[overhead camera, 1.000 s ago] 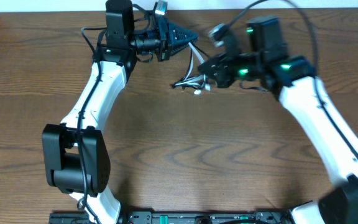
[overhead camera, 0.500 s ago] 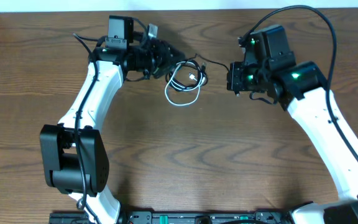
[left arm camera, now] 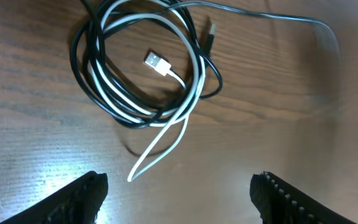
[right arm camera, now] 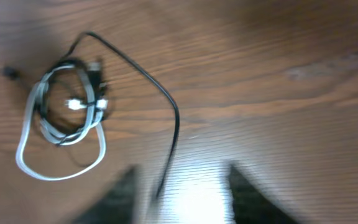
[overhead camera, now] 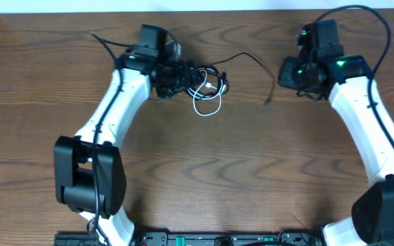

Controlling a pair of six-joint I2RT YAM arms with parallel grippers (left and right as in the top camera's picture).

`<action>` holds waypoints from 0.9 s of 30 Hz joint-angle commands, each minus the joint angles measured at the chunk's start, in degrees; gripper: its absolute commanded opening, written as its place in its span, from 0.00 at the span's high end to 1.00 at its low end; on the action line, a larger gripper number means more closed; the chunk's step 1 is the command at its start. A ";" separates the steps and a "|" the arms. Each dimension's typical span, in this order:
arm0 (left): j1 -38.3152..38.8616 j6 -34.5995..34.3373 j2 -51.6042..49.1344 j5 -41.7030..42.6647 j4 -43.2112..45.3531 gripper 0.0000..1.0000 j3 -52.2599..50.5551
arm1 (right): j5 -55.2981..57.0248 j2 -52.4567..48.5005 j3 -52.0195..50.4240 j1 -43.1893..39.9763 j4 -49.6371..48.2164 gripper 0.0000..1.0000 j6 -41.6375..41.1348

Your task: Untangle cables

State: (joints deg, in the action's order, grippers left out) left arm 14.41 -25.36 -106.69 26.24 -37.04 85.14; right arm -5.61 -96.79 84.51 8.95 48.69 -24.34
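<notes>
Overhead, grippers: my left gripper (overhead camera: 185,75) is spread and empty. My right gripper (overhead camera: 287,74) looks parted, holding nothing.
Overhead, cables: the black cable (overhead camera: 241,57) and white cable (overhead camera: 207,111) lie coiled together on the table (overhead camera: 183,171), far side, just right of my left gripper. The black tail runs right and ends short of my right gripper.
Left wrist: the coil lies ahead of my open fingers (left arm camera: 82,194), with the white loop pointing back at me.
Right wrist: blurred. The coil sits far left, and the tail's long axis leads towards the gap between my fingers.
Nearer arm: left for the coil, right for the tail, I judge.
</notes>
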 commanded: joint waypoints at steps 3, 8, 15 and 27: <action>3.91 1.25 -1.64 -12.81 1.51 0.21 0.57 | -2.62 -0.70 -0.13 -2.25 0.81 0.33 6.29; 5.42 1.14 -5.05 -15.26 3.76 0.21 0.57 | -2.93 -0.70 -0.13 -1.84 1.51 0.32 6.84; 5.66 1.18 -9.35 -16.52 5.16 0.29 0.57 | -2.95 -0.72 -0.13 -0.66 1.75 0.32 6.82; 5.18 4.20 -2.73 0.22 3.85 0.93 2.14 | -10.14 -0.72 -0.13 2.84 -2.67 0.36 9.35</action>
State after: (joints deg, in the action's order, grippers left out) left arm 19.97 -23.38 -115.26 18.31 -33.17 85.17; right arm -11.31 -97.34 84.49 10.66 47.03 -17.45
